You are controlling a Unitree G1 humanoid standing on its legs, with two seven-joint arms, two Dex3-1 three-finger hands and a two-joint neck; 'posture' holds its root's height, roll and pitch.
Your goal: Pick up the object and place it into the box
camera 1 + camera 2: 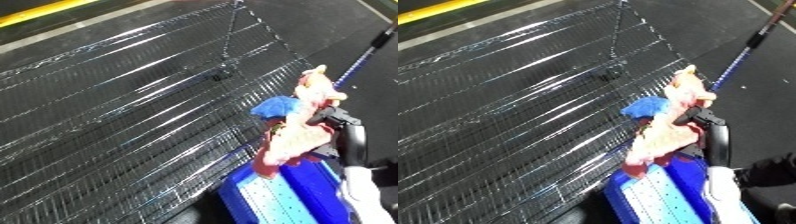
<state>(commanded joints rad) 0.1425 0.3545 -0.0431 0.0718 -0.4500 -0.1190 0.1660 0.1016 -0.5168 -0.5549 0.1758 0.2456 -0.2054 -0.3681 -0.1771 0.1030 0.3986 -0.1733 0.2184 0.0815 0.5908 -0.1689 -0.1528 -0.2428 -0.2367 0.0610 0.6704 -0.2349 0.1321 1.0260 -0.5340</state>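
Observation:
A soft pink, cream and red toy [298, 135] with a blue patch [275, 106] hangs in the air in my right hand [345, 131]. The hand's black fingers [696, 116] are curled round the toy's right side. The toy's lower end dangles over the far-left corner of the blue bin [233, 192], whose pale perforated floor shows beneath it. My white right forearm [360, 197] comes up from the lower right corner. My left hand shows in neither view.
A large shiny wire-mesh rack surface [124, 110] fills the left and middle. A blue pole with a black band [362, 60] slants across the dark floor at the upper right. A yellow floor stripe [40, 12] runs along the top left.

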